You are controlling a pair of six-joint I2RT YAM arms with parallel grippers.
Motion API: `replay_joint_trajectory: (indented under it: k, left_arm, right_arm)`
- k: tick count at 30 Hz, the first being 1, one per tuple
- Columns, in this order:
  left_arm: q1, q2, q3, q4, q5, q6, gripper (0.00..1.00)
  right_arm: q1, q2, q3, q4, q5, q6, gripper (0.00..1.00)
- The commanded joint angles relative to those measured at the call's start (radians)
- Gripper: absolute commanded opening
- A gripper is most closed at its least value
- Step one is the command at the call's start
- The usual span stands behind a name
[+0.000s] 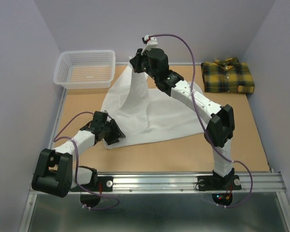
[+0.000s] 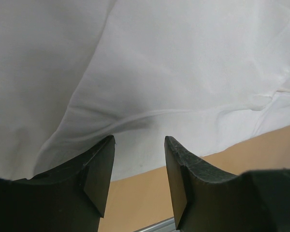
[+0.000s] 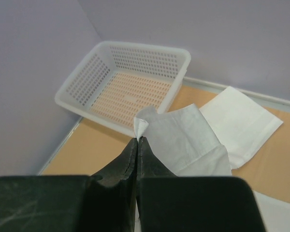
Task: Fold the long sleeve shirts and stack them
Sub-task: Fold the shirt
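At ten o'clock on the worktop (image 1: 183, 150) stands a white mesh basket (image 1: 82, 83), empty. At eight o'clock the left claw (image 2: 139, 144) sits low with its jaws apart, at the near left corner of the white shirt (image 1: 150, 116) and gripping none of it; bare board shows between the fingers. The white shirt lies spread over the middle, rumpled and not yet folded, and one strip of it rises like a tent toward twelve o'clock. There the right claw (image 3: 137, 141) is clamped together on only a small tip of cloth, held well above the board and close to the basket's near corner. At two o'clock the plaid shirt (image 1: 228, 76) rests folded, apart from the rest. The likeliest trouble is that thin pinch: a quick pull could slip the tip free and drop the fold askew. With nothing holding down the near edge, the whole shirt may also drag along instead of folding, or catch the basket.
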Motion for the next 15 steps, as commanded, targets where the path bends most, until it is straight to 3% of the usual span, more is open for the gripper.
replay_joint_trajectory:
  k: [1, 7, 15]
  left_arm:
    - [-0.004, -0.007, -0.030, -0.042, -0.042, 0.005, 0.57]
    - [-0.004, -0.026, -0.036, -0.048, -0.046, -0.007, 0.57]
    - [-0.003, -0.037, -0.042, -0.046, -0.052, -0.019, 0.57]
  right_arm:
    - [0.007, -0.172, -0.139, 0.056, -0.077, -0.052, 0.01]
    - [0.004, -0.372, -0.447, 0.055, -0.005, -0.107, 0.01]
    - [-0.039, -0.598, -0.734, 0.055, 0.032, -0.146, 0.00]
